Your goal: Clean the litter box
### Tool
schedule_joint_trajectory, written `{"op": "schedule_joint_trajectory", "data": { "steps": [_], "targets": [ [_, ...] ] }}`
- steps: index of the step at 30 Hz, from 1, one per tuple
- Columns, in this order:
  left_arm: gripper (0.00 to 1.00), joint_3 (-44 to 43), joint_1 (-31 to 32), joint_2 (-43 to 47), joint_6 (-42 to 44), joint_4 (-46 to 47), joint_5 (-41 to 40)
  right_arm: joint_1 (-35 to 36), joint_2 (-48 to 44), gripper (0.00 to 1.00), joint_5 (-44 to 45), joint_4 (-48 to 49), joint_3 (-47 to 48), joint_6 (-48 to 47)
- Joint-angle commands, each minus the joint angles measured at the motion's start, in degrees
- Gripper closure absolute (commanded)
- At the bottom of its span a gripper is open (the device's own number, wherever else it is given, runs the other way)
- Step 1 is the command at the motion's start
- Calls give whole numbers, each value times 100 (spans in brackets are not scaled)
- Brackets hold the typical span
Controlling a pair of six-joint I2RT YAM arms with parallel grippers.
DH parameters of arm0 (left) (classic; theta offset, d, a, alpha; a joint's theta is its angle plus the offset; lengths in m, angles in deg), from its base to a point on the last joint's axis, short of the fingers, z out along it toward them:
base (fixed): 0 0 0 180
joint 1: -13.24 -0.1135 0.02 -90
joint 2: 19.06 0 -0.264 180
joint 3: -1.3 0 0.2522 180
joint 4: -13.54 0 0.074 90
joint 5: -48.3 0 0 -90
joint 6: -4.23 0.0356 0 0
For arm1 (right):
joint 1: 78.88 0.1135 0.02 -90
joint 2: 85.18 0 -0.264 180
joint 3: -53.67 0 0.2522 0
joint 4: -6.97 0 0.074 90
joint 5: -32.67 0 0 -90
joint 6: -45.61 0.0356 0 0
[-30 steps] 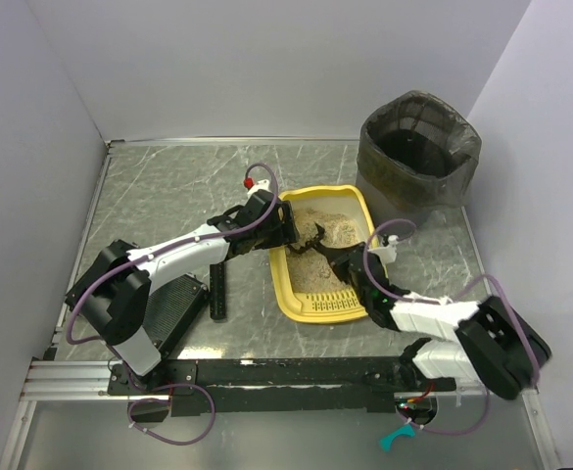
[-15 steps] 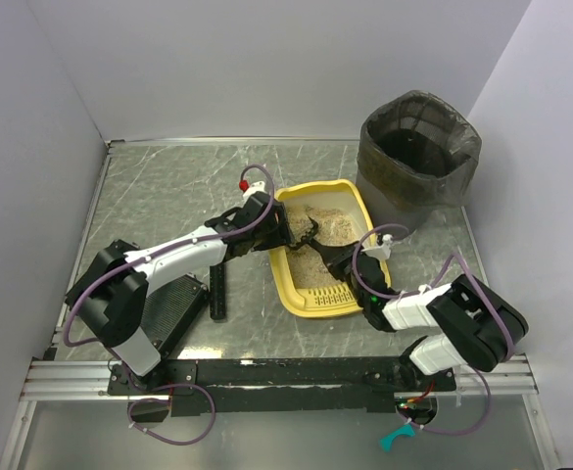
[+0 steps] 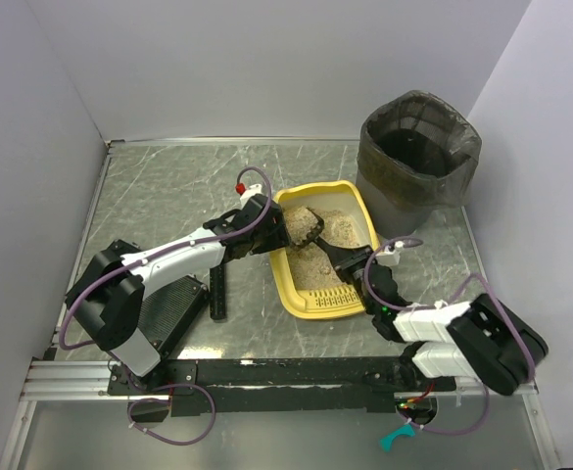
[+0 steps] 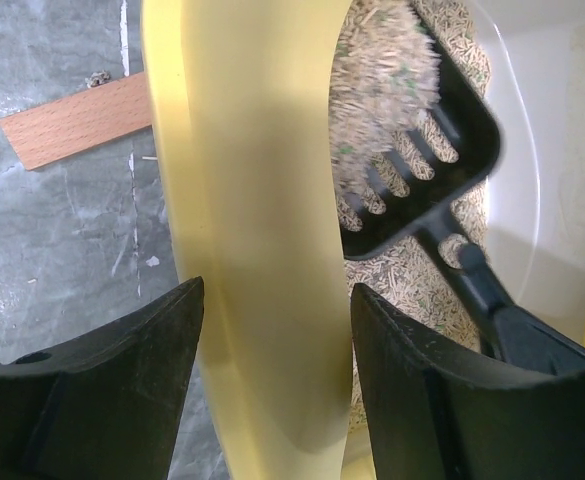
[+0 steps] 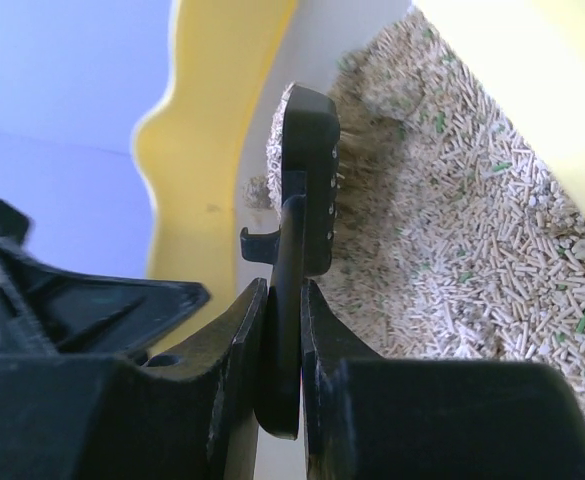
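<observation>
The yellow litter box (image 3: 296, 294) lies mid-table with beige litter inside and its slotted grille at the near end. My left gripper (image 3: 278, 231) straddles its left rim (image 4: 262, 230), and both fingers (image 4: 122, 390) press against that rim. My right gripper (image 3: 358, 267) is shut on the handle (image 5: 282, 330) of a black slotted scoop (image 3: 306, 223). The scoop (image 4: 422, 150) is heaped with litter and sits over the far left part of the box. Seen edge-on, the scoop (image 5: 312, 180) is just beyond my right gripper (image 5: 282, 300).
A dark grey round bin (image 3: 418, 147) with a bag liner stands at the back right, beyond the box. A black bar (image 3: 218, 292) and a black pad (image 3: 173, 308) lie left of the box. A small wooden strip (image 4: 72, 130) lies on the table outside the left rim.
The scoop has risen a little and turned slightly over the far left part of the box. The left jaws have narrowed onto the rim. The box has hardly moved.
</observation>
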Motion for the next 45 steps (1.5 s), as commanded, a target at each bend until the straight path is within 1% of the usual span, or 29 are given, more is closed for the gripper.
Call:
{"op": "schedule_joint_trajectory", "data": {
  "steps": [1, 2, 5, 7, 11, 12, 14, 15, 17, 18, 20, 21, 22, 24, 25, 27, 30, 33, 34, 35, 36, 37, 38, 39, 41, 42, 43, 44, 45],
  "targets": [
    [34, 108, -44, 29, -37, -410, -104, -14, -797, 100, 407, 47, -60, 281],
    [34, 99, -44, 21, -37, -419, -113, -14, -930, 100, 433, -328, -43, 281],
    [33, 116, -53, 38, -46, -384, -87, -14, -1387, 100, 530, -875, -7, 220],
    [32, 108, -53, 38, -55, -375, -69, -14, -1693, 100, 626, -947, -138, 228],
    [32, 55, -70, 29, -2, -357, -43, -23, -2467, 100, 627, -1701, -280, 378],
    [32, 29, -62, 21, 7, -375, -60, -14, -2861, 100, 609, -2120, -306, 396],
    [32, 11, -62, -15, 33, -392, -86, -23, -3328, 100, 557, -2544, -368, 466],
    [32, 20, -70, -23, 50, -384, -104, -23, -3852, 100, 548, -3156, -377, 501],
    [32, 46, -70, -41, 68, -366, -113, -23, -4400, 100, 530, -3826, -333, 536],
    [32, 55, -70, -41, 94, -357, -130, -23, -4907, 100, 513, -4352, -307, 580],
    [32, 46, -62, -85, 121, -383, -183, -23, -5402, 100, 417, -4777, -333, 615],
    [32, 29, -62, -102, 121, -427, -296, -23, -5840, 100, 381, -5005, -359, 833],
    [32, 11, -62, -146, 164, -506, -332, -32, -6027, 100, 328, -5373, -385, 887],
    [32, 20, -62, -155, 252, -507, -359, -23, -6404, 100, 284, -5526, -525, 1176],
    [31, 29, -70, -164, 288, -481, -359, -23, -6450, 100, 258, -5222, -604, 1178],
    [31, 37, -62, -173, 375, -489, -359, -32, -6398, 100, 188, -4947, -658, 1117],
    [29, 73, -70, -138, 463, -393, -280, -32, -6336, 100, 74, -5296, -325, 1003],
    [28, 134, -62, -111, 507, -261, -122, -32, -6915, 100, 204, -5912, -297, 1089],
    [28, 143, -62, -129, 516, -234, -104, -23, -7064, 100, 396, -5843, -385, 1142],
    [28, 143, -62, -146, 516, -191, -52, -32, -7153, 100, 485, -5112, -681, 1230],
    [28, 143, -62, -216, 525, -173, -17, -32, -7058, 100, 530, -4739, -823, 1318],
    [29, 82, -70, -260, 525, -199, 1, -41, -6935, 100, 600, -4578, -851, 1432],
    [29, 55, -62, -296, 525, -216, 45, -32, -6751, 100, 600, -4646, -669, 1433],
    [29, 38, -62, -331, 543, -243, 54, -58, -6749, 100, 566, -5161, -475, 1146],
    [30, 64, -62, -331, 569, -252, 19, -50, -7020, 100, 626, -5944, 7, 906],
    [30, 107, -62, -296, 587, -156, 19, -50, -7161, 100, 662, -6139, 10, 932],
    [30, 169, -62, -278, 595, -112, 10, -50, -7276, 100, 679, -5924, -86, 993],
    [31, 178, -62, -296, 604, -76, 54, -50, -7355, 100, 566, -5634, -461, 1194],
    [31, 143, -62, -313, 622, -111, 54, -50, -7295, 100, 461, -4892, -612, 1335]
  ]
}}
